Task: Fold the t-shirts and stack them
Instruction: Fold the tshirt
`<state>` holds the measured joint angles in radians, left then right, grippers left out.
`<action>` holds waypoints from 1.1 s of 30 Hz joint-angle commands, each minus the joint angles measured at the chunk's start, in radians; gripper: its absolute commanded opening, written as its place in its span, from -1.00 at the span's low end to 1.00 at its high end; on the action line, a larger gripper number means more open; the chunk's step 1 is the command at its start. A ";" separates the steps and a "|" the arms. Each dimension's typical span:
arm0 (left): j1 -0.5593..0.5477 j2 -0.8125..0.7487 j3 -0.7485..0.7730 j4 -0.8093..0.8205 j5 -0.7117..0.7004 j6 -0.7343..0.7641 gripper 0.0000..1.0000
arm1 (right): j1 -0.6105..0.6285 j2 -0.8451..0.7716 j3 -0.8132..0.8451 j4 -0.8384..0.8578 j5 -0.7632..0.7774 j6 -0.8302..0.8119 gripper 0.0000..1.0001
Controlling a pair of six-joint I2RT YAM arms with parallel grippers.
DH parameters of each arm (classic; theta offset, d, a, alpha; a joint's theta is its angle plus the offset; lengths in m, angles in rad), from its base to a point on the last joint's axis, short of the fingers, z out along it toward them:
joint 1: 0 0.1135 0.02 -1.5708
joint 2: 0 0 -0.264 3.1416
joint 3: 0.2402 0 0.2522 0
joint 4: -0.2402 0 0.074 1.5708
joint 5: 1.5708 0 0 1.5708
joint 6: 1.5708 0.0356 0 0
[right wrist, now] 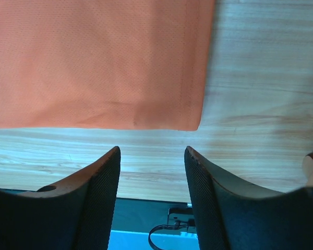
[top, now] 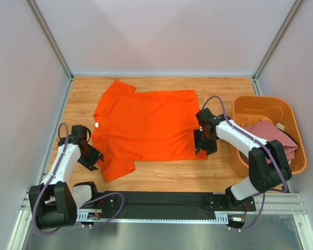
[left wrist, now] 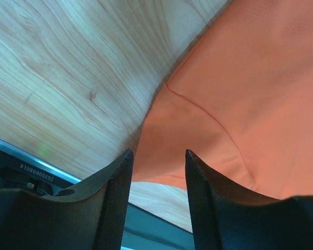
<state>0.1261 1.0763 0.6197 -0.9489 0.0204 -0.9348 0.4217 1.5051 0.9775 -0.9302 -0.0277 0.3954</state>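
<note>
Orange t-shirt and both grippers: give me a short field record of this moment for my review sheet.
orange t-shirt: spread flat on the table, unfolded, collar toward the left arm
left gripper: open, low at the near sleeve's edge
right gripper: open, just short of the near hem corner, bare wood between its jaws
pink t-shirt: bunched inside the orange tub, at the right
folding: not begun

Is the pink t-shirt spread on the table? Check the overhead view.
No, the pink t-shirt lies bunched inside the orange tub at the right.
</note>
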 commanded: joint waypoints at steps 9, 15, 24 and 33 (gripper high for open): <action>0.044 0.017 -0.006 0.099 -0.069 0.056 -0.05 | -0.060 -0.008 -0.063 0.071 -0.037 0.034 0.11; 0.046 0.054 -0.026 0.127 -0.060 0.068 -0.03 | -0.103 -0.013 -0.074 0.077 -0.044 0.023 0.11; 0.044 0.188 -0.040 0.205 -0.027 0.085 -0.10 | -0.113 -0.010 -0.048 0.071 -0.055 0.017 0.11; 0.046 0.266 -0.048 0.217 -0.034 0.090 -0.86 | -0.123 0.009 -0.040 0.064 -0.049 0.036 0.16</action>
<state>0.1673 1.3006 0.6121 -0.8185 0.0135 -0.8566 0.3103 1.5055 0.9043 -0.8814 -0.0723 0.4194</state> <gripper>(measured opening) 0.112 0.571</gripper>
